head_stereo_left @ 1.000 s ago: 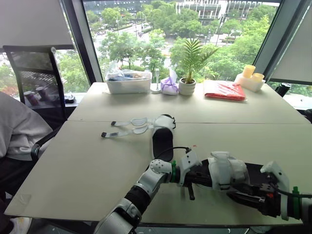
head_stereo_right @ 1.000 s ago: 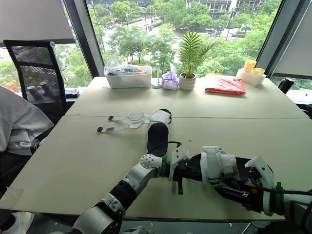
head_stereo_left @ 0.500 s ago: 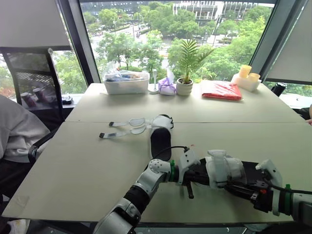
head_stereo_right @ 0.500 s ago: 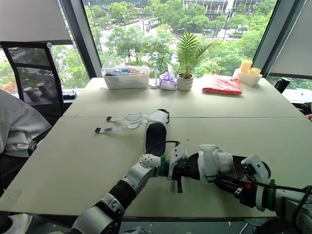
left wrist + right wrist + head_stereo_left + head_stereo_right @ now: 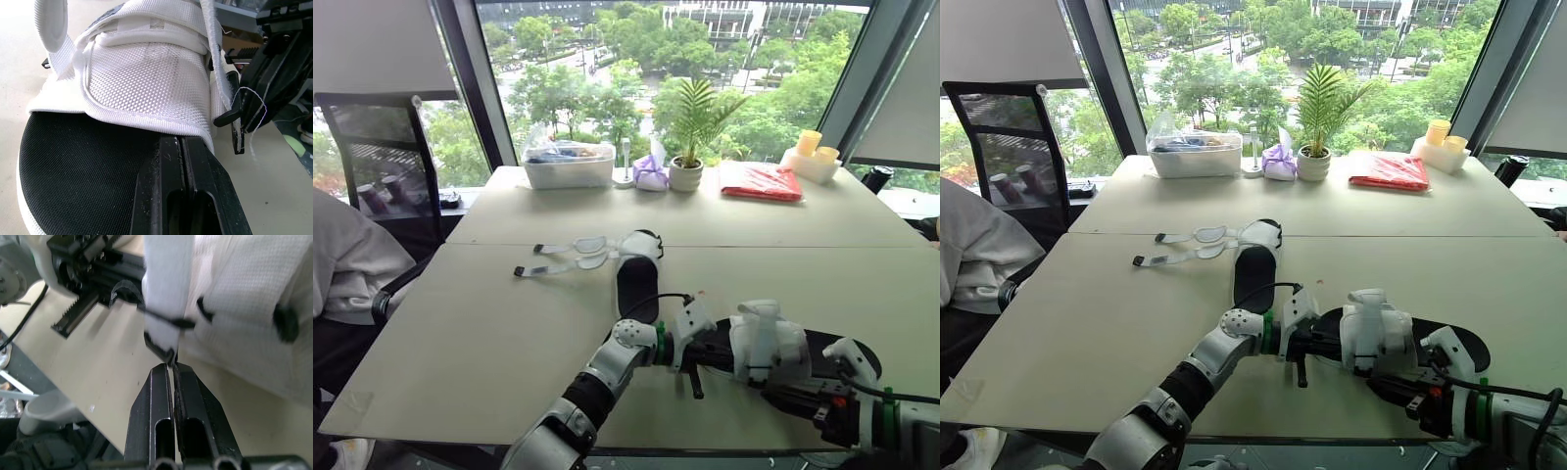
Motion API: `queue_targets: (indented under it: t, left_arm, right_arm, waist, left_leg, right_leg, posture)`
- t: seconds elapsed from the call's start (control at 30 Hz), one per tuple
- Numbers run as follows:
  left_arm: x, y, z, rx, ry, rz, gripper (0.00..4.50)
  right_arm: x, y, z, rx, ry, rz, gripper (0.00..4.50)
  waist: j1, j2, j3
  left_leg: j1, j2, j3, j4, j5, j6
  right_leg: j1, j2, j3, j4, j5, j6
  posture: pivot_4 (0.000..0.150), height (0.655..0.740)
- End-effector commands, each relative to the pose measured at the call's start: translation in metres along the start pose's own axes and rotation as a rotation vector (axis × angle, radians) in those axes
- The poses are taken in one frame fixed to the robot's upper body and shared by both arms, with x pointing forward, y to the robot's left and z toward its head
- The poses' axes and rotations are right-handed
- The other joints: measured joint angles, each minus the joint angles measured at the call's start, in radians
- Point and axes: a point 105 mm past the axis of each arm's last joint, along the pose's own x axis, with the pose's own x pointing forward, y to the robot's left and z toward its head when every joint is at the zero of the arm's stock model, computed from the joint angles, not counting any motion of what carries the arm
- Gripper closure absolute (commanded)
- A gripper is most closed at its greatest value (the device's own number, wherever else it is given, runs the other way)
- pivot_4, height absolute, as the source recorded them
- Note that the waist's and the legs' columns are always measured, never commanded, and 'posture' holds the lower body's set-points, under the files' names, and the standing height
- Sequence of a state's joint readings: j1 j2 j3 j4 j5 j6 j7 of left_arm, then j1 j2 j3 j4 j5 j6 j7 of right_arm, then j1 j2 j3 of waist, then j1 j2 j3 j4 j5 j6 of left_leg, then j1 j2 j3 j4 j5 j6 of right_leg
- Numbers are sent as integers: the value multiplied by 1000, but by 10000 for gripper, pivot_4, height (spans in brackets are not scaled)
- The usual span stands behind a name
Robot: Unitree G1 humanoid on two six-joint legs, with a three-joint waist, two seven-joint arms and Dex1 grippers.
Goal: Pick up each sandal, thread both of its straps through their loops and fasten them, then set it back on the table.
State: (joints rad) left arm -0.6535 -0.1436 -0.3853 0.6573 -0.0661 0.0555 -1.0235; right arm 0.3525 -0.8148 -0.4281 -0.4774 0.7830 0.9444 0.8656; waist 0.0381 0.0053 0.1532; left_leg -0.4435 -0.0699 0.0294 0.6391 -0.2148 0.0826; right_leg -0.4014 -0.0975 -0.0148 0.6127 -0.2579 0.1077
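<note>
Jaws grip sandal (image 5: 770, 345); right gripper (image 5: 171, 366) closed.

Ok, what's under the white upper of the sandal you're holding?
The black footbed runs under the white upper, where the left gripper pinches its edge. Farther in is covered.

A long pale beige table (image 5: 460, 323) of two joined tops runs from near to far; behind it tall dark-framed windows (image 5: 607, 59) let in even daylight over green trees; white roller blinds (image 5: 372, 44) hang at the upper left and right; a black mesh office chair (image 5: 382, 147) stands far left; a small potted palm (image 5: 690, 147) stands on the table's far edge.
</note>
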Motion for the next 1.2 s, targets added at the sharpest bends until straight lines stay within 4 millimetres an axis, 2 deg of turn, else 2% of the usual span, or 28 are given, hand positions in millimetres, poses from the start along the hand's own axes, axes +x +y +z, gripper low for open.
queue_targets:
  t: [0.03, 0.23, 0.27, 0.33, 0.4, 0.53, 0.7, 1.03, 1.2]
  left_arm:
    - [2, -3, -4, -4, 18, -8, 45000]
    - [2, -4, -4, 1, 21, -15, 45000]
    - [3, -4, -4, 1, 21, -15, 45000]
    - [3, -4, -4, 2, 21, -15, 45000]
    - [3, -3, -4, 10, 16, -3, 45000]
    - [2, 1, -4, 27, -1, 35, 45000]
    - [0, 0, -6, 24, 2, 29, 45000]
    - [-2, 1, -7, 5, 5, 41, 45000]
    - [-2, 2, -7, 7, 6, 43, 45000]
  right_arm:
    - [-4, 10, 5, -29, 3, 34, 44154]
    - [-8, 6, 5, -41, -6, -1, 44154]
    - [-8, 5, 6, -44, -13, -3, 41738]
    - [-9, 3, 8, -44, -22, -5, 35621]
    - [-10, -1, 9, -44, -31, -27, 27321]
    - [-16, -12, 13, -26, -83, -79, 7435]
    - [-12, -9, 18, -4, -122, -58, 7435]
    - [5, 9, 26, 19, -147, 42, 7435]
    - [11, 7, 30, 30, -184, 40, 7435]
  waist:
    - [0, 0, 0]
    - [0, 0, 0]
    - [0, 0, 0]
    - [1, 0, 0]
    - [1, 0, 0]
    - [2, 0, 0]
    - [1, 0, 0]
    - [-2, 0, 0]
    - [-2, 0, 0]
  left_leg:
    - [0, 0, 0, 0, 0, 0]
    - [0, 0, 0, 0, 0, 0]
    - [0, 0, 0, 0, 0, 0]
    - [0, 0, 0, 0, 0, 0]
    - [0, 0, 0, 0, 0, 0]
    - [0, 0, 0, 0, 0, 0]
    - [0, 0, 0, 0, 0, 0]
    - [0, 0, 0, 0, 0, 0]
    - [0, 0, 0, 0, 0, 0]
  right_leg:
    - [0, 0, 0, 0, 0, 0]
    - [0, 0, 0, 0, 0, 0]
    - [0, 0, 0, 0, 0, 0]
    - [0, 0, 0, 0, 0, 0]
    - [0, 0, 0, 0, 0, 0]
    - [0, 0, 0, 0, 0, 0]
    - [0, 0, 0, 0, 0, 0]
    - [0, 0, 0, 0, 0, 0]
    - [0, 0, 0, 0, 0, 0]
  posture:
    - [1500, 7388]
    - [1500, 7388]
    - [1500, 7388]
    - [1500, 7388]
    - [1500, 7388]
    - [1500, 7388]
    - [1500, 7388]
    - [1500, 7388]
    - [1500, 7388]
